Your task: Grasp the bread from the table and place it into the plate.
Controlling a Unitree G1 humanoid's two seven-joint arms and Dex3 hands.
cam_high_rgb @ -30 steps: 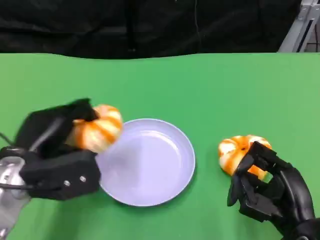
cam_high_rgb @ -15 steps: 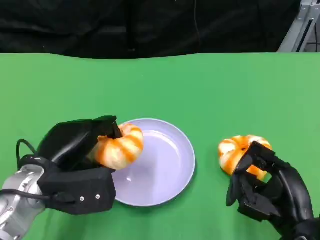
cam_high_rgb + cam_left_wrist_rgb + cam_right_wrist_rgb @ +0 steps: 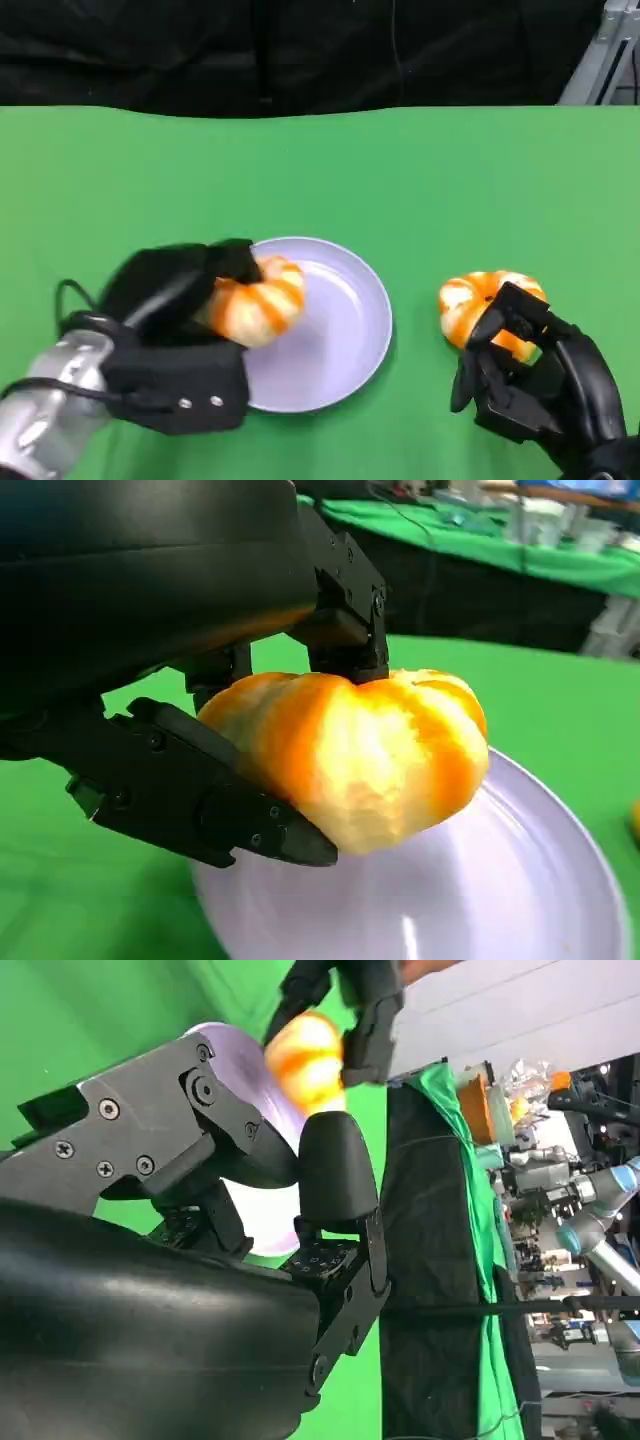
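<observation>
The left hand point(image 3: 185, 335) gripped a bread point(image 3: 256, 300) between its fingers point(image 3: 215, 810) and held it over the left part of the lilac plate point(image 3: 340, 340), just above the plate's floor as the wrist view showed it. Over on the right, the right hand point(image 3: 535, 385) hovered above the green table point(image 3: 420, 180) with fingers curled near a second bread point(image 3: 478, 300), not gripping it.

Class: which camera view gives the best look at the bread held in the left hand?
The left wrist view: the held bread looms large and sharp, gripped by the left hand over the plate. The head view shows it smaller and blurred; the right wrist view shows it small and distant.
</observation>
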